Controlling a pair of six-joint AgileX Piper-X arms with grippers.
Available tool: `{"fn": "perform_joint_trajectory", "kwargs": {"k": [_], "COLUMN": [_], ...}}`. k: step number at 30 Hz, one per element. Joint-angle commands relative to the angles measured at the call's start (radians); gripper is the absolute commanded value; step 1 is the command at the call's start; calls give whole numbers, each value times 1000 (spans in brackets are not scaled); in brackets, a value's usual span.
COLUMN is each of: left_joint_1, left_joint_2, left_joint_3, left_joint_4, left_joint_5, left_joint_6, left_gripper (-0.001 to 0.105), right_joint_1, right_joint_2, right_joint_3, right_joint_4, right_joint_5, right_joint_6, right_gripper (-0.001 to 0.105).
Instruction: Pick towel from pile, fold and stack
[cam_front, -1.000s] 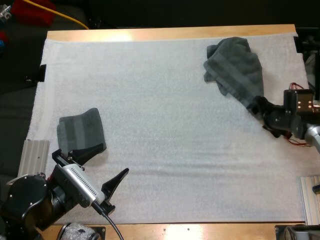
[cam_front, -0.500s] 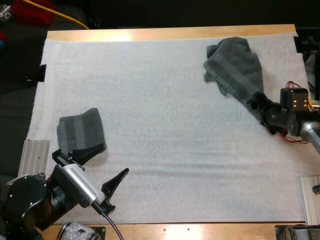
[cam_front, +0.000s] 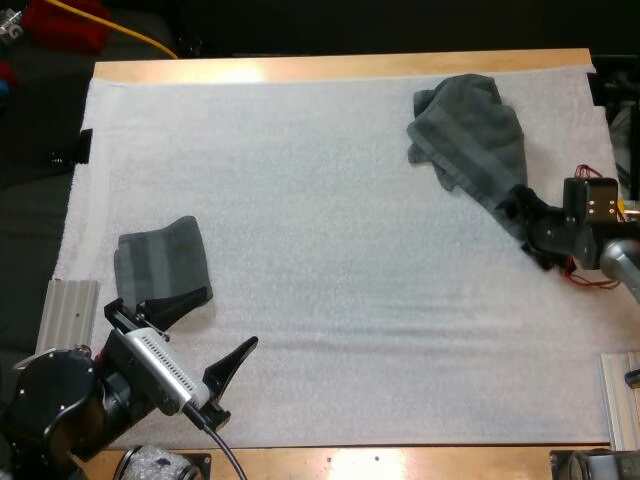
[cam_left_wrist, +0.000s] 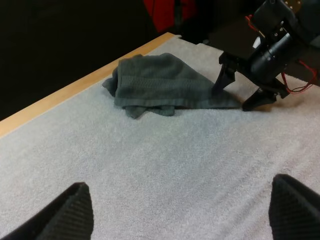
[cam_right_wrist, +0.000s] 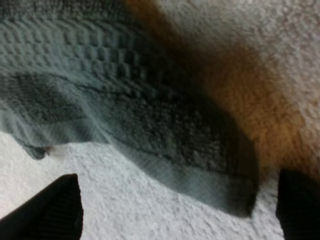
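We open on the wooden table (cam_front: 330, 68), with the white mat (cam_front: 330, 320) spread over nearly all of it. Next in size is the crumpled towel (cam_front: 470, 130), dark grey-green and bunched at the far right of the mat, with one corner trailing down toward our right arm. In the left wrist view that same towel (cam_left_wrist: 160, 85) lies close to the table's far edge, with its thin corner running flat along the mat.

Then comes the folded towel (cam_front: 160, 262), a neat smaller square lying flat at the near left of the mat, well apart from the crumpled one.

Now the grippers! Our right gripper (cam_front: 515, 226) is down at the trailing corner, its black fingers (cam_right_wrist: 60, 210) spread wide. The towel's edge lies between them and nothing is clamped. From across the mat we see it (cam_left_wrist: 232, 99) straddling that corner, tips low at the mat. Our left gripper (cam_front: 228, 320) sits at the near left, high above the table. Its fingers are released too, standing far apart over bare mat (cam_left_wrist: 180, 182).
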Motion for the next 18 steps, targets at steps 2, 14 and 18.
{"fn": "perform_joint_trajectory", "kwargs": {"k": [2,14,18], "left_joint_1": [-3,-3,-3], "left_joint_2": [2,2,2], "left_joint_3": [-7,-7,-7], "left_joint_4": [-12,-12,-12], "left_joint_5": [6,6,6], "left_joint_6": [-4,-7,-7], "left_gripper": [70,70,70], "right_joint_1": [-4,-4,-4], "right_joint_2": [8,8,8], "right_joint_3": [-4,-4,-4], "right_joint_4": [-20,-36,-36], "right_joint_5": [-13,-13,-13], "right_joint_6": [4,10,10], "right_gripper": [78,49,36]}}
